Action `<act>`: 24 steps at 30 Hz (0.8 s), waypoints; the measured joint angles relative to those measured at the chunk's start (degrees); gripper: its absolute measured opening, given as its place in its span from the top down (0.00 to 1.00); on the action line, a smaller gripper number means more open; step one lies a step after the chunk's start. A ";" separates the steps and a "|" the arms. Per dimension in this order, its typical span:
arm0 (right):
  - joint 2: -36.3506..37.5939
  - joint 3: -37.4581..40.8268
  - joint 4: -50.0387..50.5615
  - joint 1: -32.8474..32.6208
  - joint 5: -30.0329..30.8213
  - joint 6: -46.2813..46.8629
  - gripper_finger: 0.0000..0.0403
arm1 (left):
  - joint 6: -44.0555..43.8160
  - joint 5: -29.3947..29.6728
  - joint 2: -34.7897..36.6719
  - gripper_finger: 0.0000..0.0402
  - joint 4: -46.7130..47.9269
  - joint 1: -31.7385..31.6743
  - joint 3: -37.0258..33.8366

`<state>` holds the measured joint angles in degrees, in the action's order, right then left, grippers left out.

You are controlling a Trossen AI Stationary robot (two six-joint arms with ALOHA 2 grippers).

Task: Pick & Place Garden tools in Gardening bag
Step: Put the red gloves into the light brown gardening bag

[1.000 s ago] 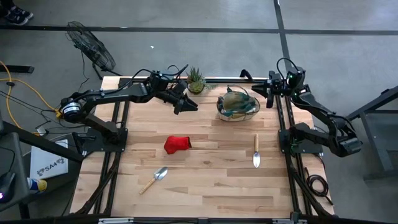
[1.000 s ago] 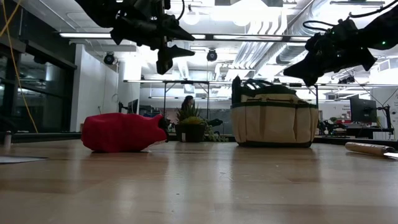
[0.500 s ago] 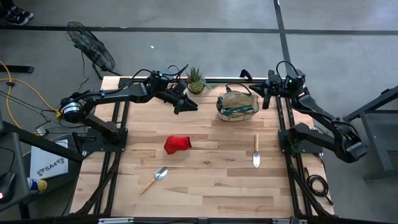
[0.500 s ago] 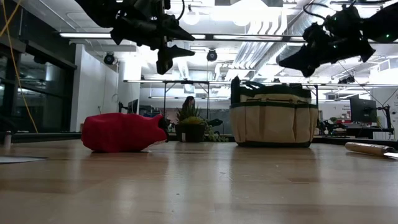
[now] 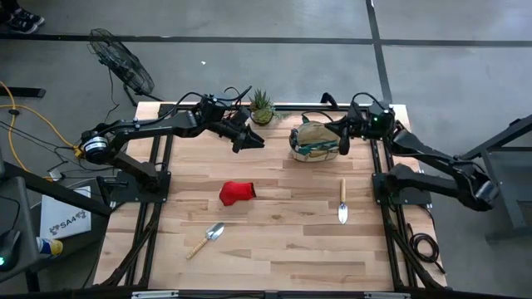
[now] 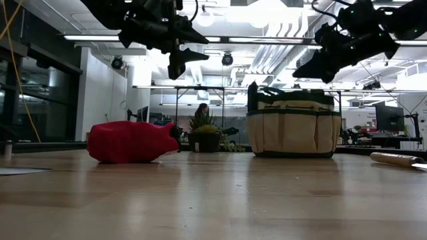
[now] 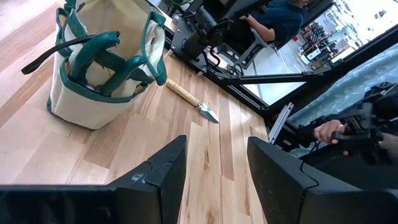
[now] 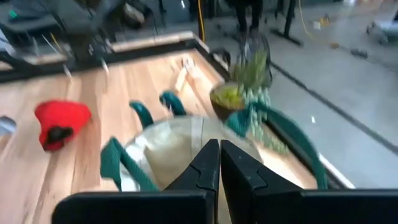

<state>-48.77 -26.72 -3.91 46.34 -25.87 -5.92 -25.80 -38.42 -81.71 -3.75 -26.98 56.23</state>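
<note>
Gardening bag [image 5: 317,141], round, beige with green trim and loop handles, stands upright near the far edge of the bench [image 5: 274,249], right of centre; teal-handled pruning shears [image 7: 102,62] stick out of its mouth. Right end effector [image 5: 342,138] hangs above the bag's right rim, fingers pressed together, holding nothing visible. Left end effector [image 5: 252,139] hovers above the far part of the bench, left of the bag and just beside a spiky green potted plant [image 5: 262,106] at the far edge; its fingers [image 7: 163,172] stand partly apart and empty. Red glove [image 5: 236,193] lies near the middle of the bench, left of centre. One wooden-handled trowel [image 5: 342,202] lies toward the right edge, blade pointing to the near edge. A second trowel [image 5: 205,240] lies diagonally near the glove, closer to the near edge. Beyond the bench, a person's hand [image 7: 328,130] shows in the left wrist view.
</note>
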 joint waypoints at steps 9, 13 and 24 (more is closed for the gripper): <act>0.00 -8.39 17.15 -6.45 12.65 -4.76 0.98 | 1.27 -0.40 0.00 0.59 0.04 0.00 0.00; 0.00 -10.78 22.59 -8.29 15.88 -4.41 0.98 | 1.57 -0.76 0.00 0.59 0.07 0.00 0.00; 0.00 -12.22 26.54 -14.87 22.54 4.77 0.98 | 5.45 -1.38 0.00 0.59 1.56 -0.07 0.00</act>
<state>-48.77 -38.94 22.63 31.47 -3.34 -1.15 -20.36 -39.81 -81.71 -2.18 -27.05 56.23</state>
